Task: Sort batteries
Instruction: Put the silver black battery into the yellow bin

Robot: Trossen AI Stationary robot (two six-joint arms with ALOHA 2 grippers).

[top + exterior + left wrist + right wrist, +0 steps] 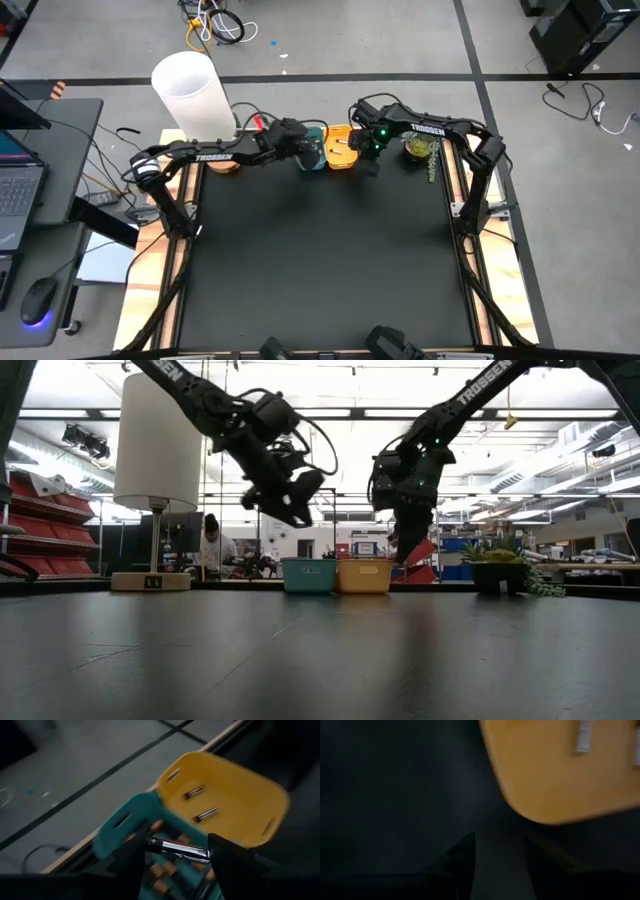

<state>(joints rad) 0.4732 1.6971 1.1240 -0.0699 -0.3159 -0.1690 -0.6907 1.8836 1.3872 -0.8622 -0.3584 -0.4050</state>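
From the high view I have both arms reaching to the far edge of the desk [320,270], where the teal bin [317,150] and the yellow bin [341,150] stand side by side, touching. My left gripper [303,148] sits over the teal bin and my right gripper [368,152] just beside the yellow one, on its outer side. No cell can be made out from up here.

In the low view the left gripper [292,500] hangs tilted above the teal bin [309,575], well clear of its rim; the right gripper [410,545] points down next to the yellow bin [364,575].

The left wrist view settles what matters: the jaws are closed on a silver battery [177,850], clamped end to end, its long axis running straight across the gap from one finger to the other. Directly past it lies the open teal bin [117,827] with several copper-ended batteries [162,870] on its floor; the yellow bin [235,795] lies beyond, holding two small cells [200,804]. I judge a release here drops into teal.

In the right wrist view the jaws stand apart with nothing between them, over bare desk [395,795], the yellow bin [555,770] ahead, whitish cells [583,736] inside
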